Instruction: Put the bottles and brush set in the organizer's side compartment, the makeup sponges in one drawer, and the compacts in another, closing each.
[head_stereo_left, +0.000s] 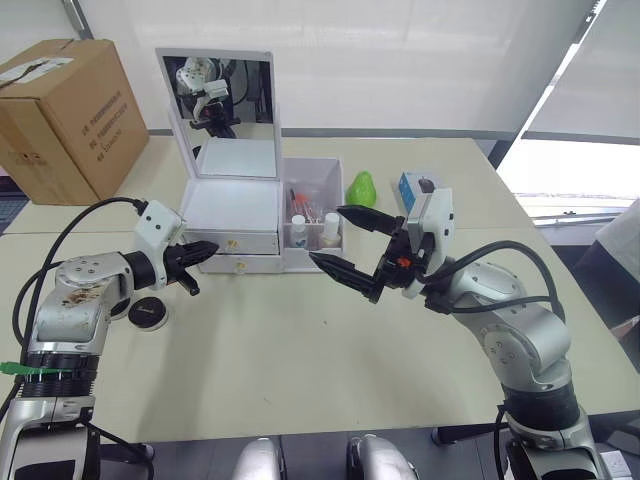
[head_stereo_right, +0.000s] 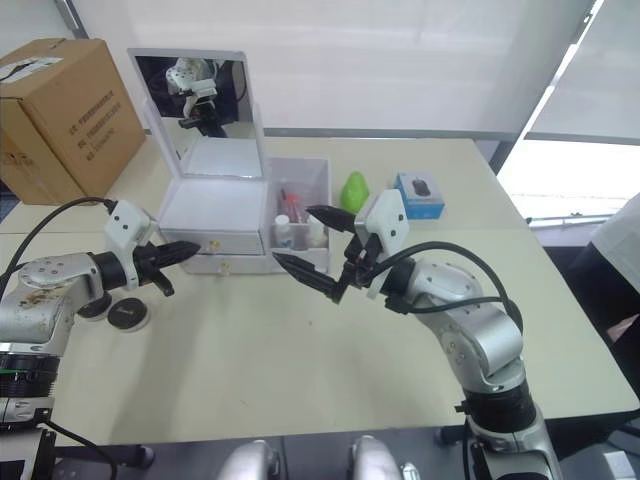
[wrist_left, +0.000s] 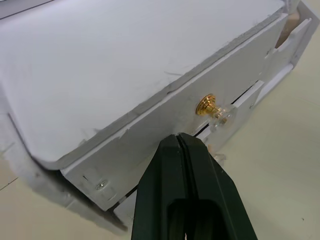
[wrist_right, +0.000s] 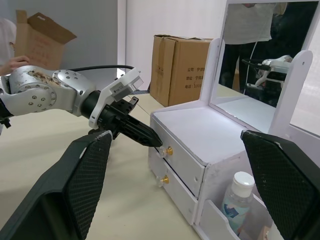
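Fingers pressed together and empty, the left gripper (head_stereo_left: 203, 252) reaches forward from a bent elbow, its tip just beside the gold knob (wrist_left: 206, 105) of the upper drawer (head_stereo_left: 232, 241) on the white makeup organizer (head_stereo_left: 232, 205), which stands at 12 o'clock on the beige table (head_stereo_left: 300, 340) with its mirrored lid (head_stereo_left: 218, 105) raised upright. The lower drawer (head_stereo_left: 245, 265) sits slightly pulled out beneath it. The right arm is held across the table at 2 o'clock, elbow out, wrist turned toward the organizer; the right gripper (head_stereo_left: 343, 240) is spread wide and holds nothing, one finger hovering near the side compartment (head_stereo_left: 312, 215) and the other lower, near the lower drawer's front. White-capped bottles (head_stereo_left: 299, 233) and a brush set (head_stereo_left: 303, 205) stand inside that compartment. A black round compact (head_stereo_left: 148, 314) lies on the table at 9 o'clock, close beside the left forearm. A green makeup sponge (head_stereo_left: 361, 188) stands just behind the organizer at 1 o'clock, with a blue box (head_stereo_right: 419, 194) to the right of it. A cardboard box (head_stereo_left: 62, 115) sits at 10 o'clock.
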